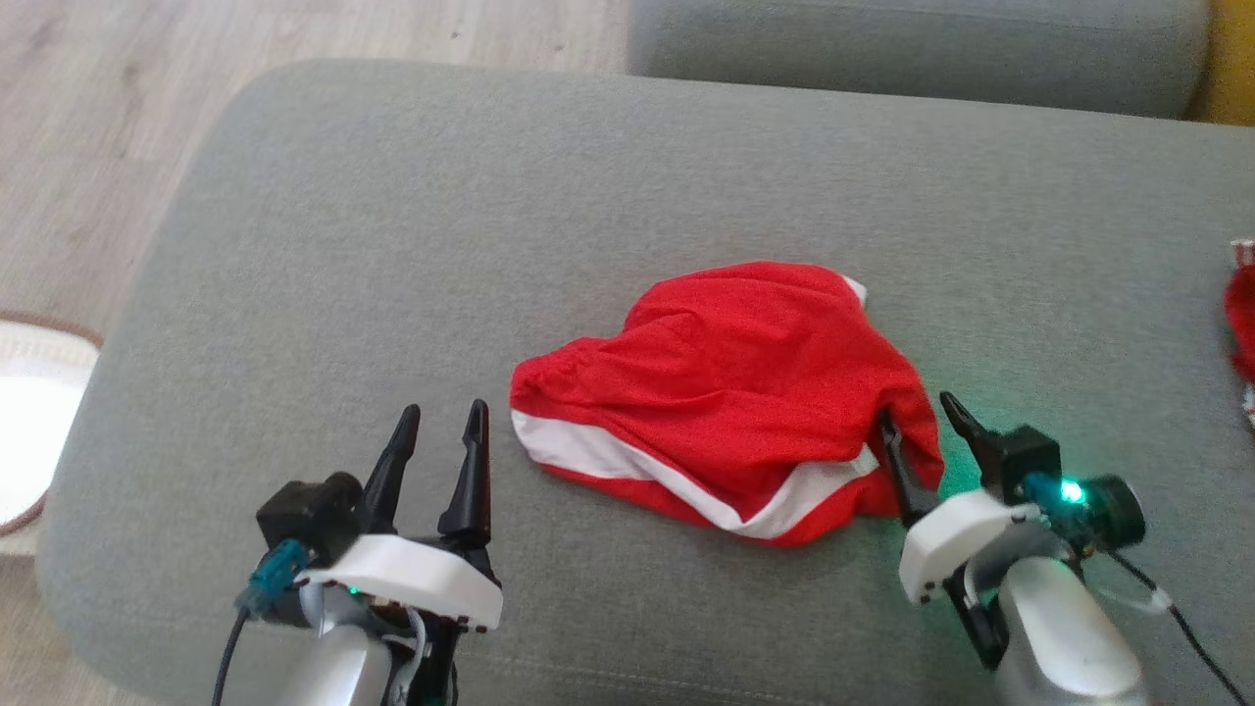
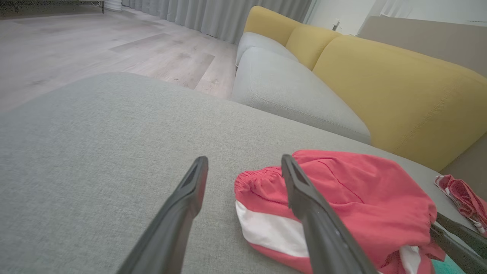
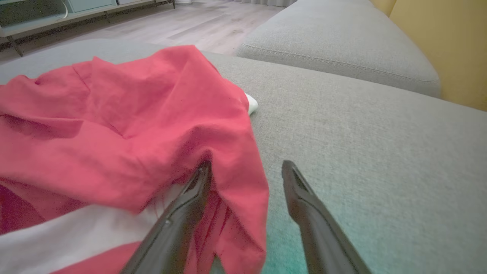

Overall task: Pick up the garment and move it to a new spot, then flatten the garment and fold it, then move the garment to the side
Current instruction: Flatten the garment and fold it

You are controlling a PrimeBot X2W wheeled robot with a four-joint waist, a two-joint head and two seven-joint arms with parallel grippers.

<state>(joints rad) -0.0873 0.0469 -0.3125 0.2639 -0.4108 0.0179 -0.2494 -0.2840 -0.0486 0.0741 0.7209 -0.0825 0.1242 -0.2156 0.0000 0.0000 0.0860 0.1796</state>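
On cushion: garment central, room leftward | left gripper spread, empty | right gripper spread astride edge

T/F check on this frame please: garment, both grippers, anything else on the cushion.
1. The red garment lies crumpled on the grey cushion. True.
2. The left gripper is shut on the garment. False: it is open and holds nothing, beside the garment's left edge.
3. The right gripper is open, with the garment's right edge between its fingers. True.
4. The garment is plain red all over. False: a white stripe runs along its near side.
5. A second red item lies at the cushion's right edge. True.
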